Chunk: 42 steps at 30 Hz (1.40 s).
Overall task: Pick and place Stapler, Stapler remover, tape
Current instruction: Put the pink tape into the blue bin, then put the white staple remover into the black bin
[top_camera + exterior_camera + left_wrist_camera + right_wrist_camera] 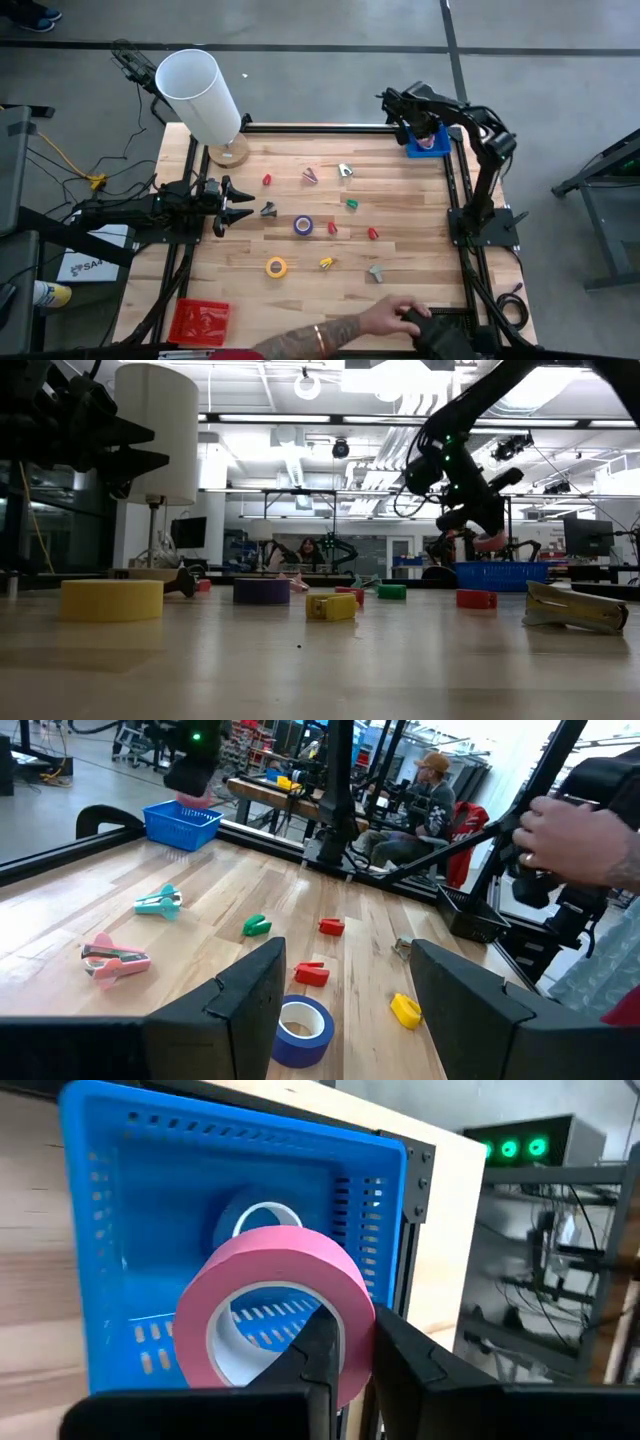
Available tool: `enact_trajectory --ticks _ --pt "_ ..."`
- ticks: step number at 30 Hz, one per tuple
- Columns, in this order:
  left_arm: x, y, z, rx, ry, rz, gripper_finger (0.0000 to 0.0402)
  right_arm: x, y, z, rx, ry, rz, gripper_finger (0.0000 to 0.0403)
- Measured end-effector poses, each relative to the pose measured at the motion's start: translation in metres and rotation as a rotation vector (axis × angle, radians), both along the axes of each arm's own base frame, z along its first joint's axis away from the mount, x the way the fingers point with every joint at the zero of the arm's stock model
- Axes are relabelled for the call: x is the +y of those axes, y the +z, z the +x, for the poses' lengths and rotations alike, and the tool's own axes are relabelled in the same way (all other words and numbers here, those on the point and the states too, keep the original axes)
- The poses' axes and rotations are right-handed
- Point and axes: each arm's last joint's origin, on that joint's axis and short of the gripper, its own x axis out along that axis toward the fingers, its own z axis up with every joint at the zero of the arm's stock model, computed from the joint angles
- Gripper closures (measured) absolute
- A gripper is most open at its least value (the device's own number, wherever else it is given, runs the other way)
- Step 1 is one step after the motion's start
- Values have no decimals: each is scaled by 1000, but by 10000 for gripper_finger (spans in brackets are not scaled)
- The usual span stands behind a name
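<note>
The right end effector is clenched on the pink tape roll, pinching its rim, and hangs directly above the blue basket at the counter's far right corner. The roll's open centre faces down, and the basket's floor lies straight below it, already holding a blue roll. The right arm folds over the basket with its wrist pointed down.

The left end effector waits with fingers apart at the counter's left edge, aimed level across it at the purple tape roll, which lies flat just ahead. The yellow tape roll sits nearer the front.
</note>
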Motion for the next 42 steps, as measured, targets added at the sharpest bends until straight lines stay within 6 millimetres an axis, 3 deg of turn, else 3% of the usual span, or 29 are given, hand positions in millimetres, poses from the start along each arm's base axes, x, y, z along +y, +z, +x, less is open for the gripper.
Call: enact_trajectory --ticks 11,20,31,42 --pt "0 0 0 0 0 0 188 -27 -24 8 -2 -40 87 373" --pt "0 0 0 0 0 0 188 -30 -31 8 16 -54 125 329" --pt "0 0 0 0 0 0 188 -29 -31 9 -6 -54 143 321" --pt "0 0 0 0 0 0 188 -21 3 6 -87 -27 57 320"
